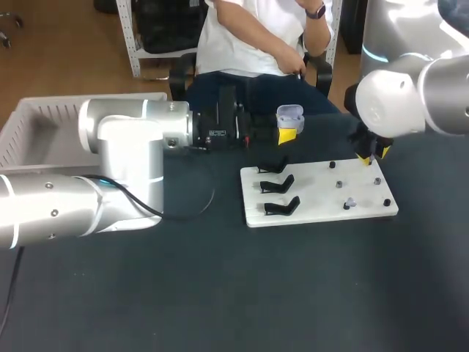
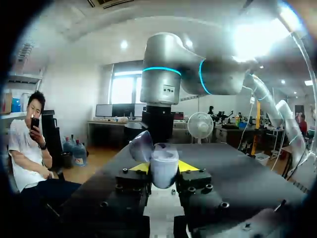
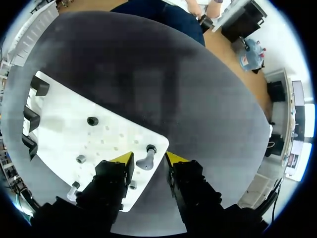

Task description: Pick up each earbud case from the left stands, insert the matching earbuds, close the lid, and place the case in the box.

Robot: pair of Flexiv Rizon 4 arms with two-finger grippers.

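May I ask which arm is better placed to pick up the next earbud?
Right. The right gripper hangs open directly over an earbud on the white board. The left gripper is shut on the open earbud case, off the board.

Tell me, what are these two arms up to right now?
The left claw is gripping a pale earbud case and holding it above the table with its lid open. The right claw hangs open over a corner of the white board, straddling a small earbud there without gripping it. The three black stands on the board look empty. The white box sits at the table's left.
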